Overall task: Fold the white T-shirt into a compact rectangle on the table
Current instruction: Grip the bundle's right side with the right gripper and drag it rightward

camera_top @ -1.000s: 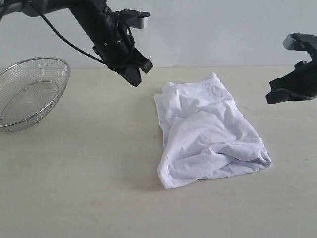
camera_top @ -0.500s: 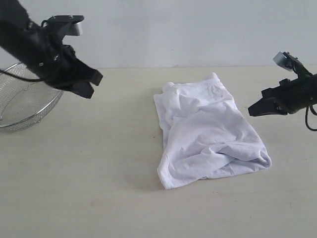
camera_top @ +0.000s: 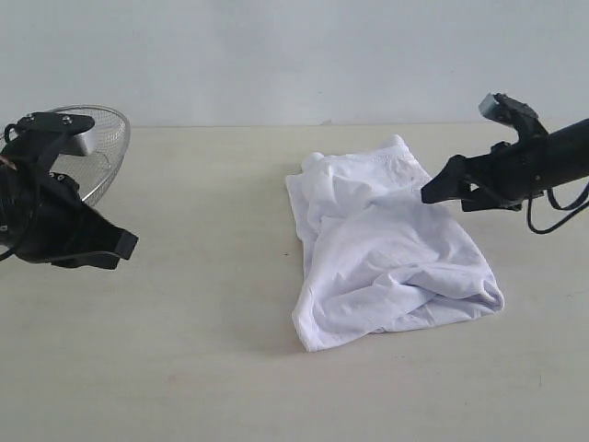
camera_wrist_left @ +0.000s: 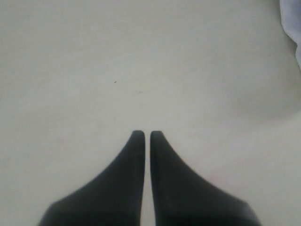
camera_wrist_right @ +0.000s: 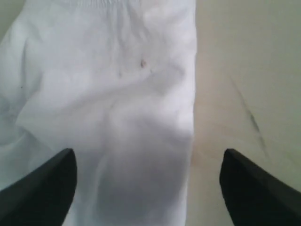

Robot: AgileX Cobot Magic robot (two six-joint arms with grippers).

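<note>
The white T-shirt (camera_top: 386, 249) lies crumpled in a loose bundle in the middle of the table (camera_top: 202, 350), with no lettering showing. My right gripper (camera_top: 433, 191) hovers at the shirt's right edge, open wide. In the right wrist view the shirt (camera_wrist_right: 108, 94) fills the space under the gripper (camera_wrist_right: 148, 157), whose black fingers (camera_wrist_right: 42, 183) stand far apart with nothing between them. My left gripper (camera_top: 127, 245) is well above bare table far to the left of the shirt. In the left wrist view it (camera_wrist_left: 144, 134) is shut and empty, and a corner of the shirt (camera_wrist_left: 294, 23) shows at the frame edge.
A silver wire-mesh basket (camera_top: 106, 138) stands at the back left, just behind my left arm. A pale wall runs behind the table's far edge (camera_top: 276, 125). Bare beige tabletop (camera_wrist_right: 244, 70) lies beside the shirt's right edge.
My left arm swung from above the shirt's back left down to the left near the basket, still shut. My right gripper moved left to the shirt's edge and opened.
</note>
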